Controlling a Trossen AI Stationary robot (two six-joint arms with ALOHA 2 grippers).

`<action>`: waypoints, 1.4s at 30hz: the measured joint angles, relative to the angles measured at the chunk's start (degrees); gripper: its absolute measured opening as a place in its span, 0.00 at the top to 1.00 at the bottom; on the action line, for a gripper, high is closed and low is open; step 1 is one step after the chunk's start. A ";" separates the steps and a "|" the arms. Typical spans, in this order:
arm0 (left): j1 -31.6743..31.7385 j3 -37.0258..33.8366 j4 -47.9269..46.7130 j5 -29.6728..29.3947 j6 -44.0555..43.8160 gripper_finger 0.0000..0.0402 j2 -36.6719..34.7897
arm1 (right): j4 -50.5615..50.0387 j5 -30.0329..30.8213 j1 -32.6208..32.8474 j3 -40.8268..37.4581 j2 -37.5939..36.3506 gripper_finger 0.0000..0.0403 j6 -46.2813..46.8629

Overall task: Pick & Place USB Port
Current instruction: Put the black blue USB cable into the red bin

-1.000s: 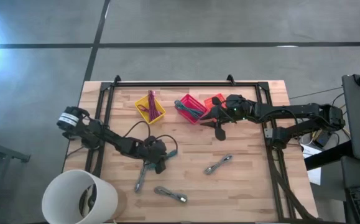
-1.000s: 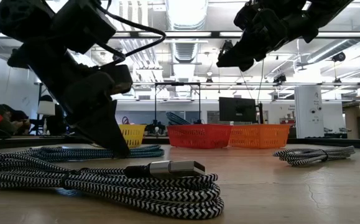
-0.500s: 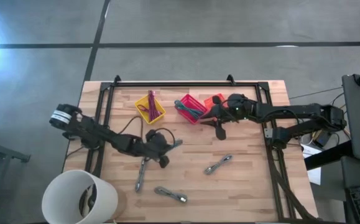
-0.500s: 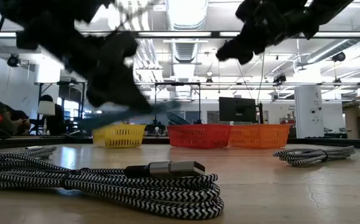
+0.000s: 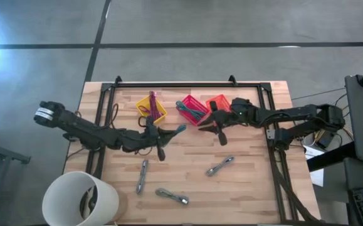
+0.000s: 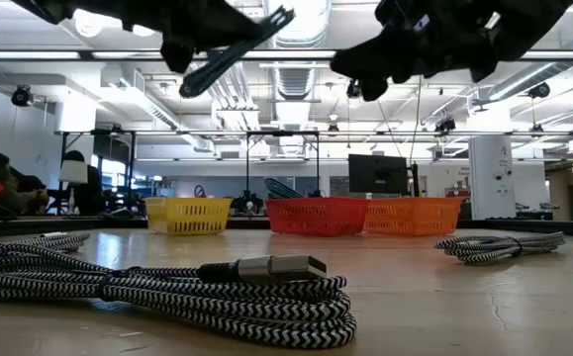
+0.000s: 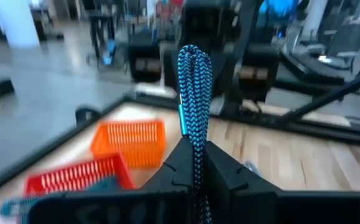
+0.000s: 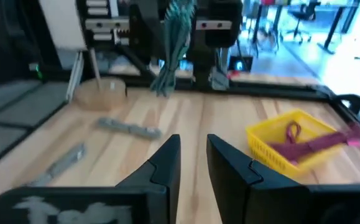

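Note:
A coiled blue braided USB cable (image 5: 175,130) sticks out of my left gripper (image 5: 161,142), which is shut on it above the table's middle; the low view shows the cable (image 6: 237,51) well off the wood. My right gripper (image 5: 219,130) hovers near the orange basket (image 5: 217,102), its fingers (image 8: 167,163) a little apart with nothing between them. The red basket (image 5: 192,108) holds a teal cable and the yellow basket (image 5: 151,110) a purple one. Grey braided cables (image 5: 142,176), (image 5: 172,196), (image 5: 220,166) lie flat on the table. My left gripper pinches the blue cable bundle between its two fingers at the bundle's near end (image 7: 195,163). The fingers come roughly level from the table's left, and the bundle runs on past the fingertips along them. It is lifted clear, its free looped end (image 7: 194,61) tilted upward.
A white bucket (image 5: 81,201) stands at the table's near left corner. A black frame rail (image 5: 187,85) runs along the table's far edge and sides. In the low view a black-and-white cable with a metal plug (image 6: 266,267) lies close by, and another coil (image 6: 504,244) lies to the right.
My left gripper has taken hold of the blue cable, which lay on the table, and risen with it toward the far edge. The bundle now hangs clear of the wood, pointing toward the baskets.

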 joint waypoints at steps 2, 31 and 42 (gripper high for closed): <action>0.19 -0.05 3.48 0.24 2.57 0.96 0.48 | 5.79 -0.03 0.92 -0.17 3.19 0.81 2.53; 1.62 0.73 19.09 4.40 11.54 0.96 10.49 | 11.19 -3.22 5.59 13.04 20.31 0.63 6.35; 1.68 0.73 19.05 7.08 10.60 0.96 10.51 | 11.39 -3.12 5.57 13.45 20.32 0.65 6.49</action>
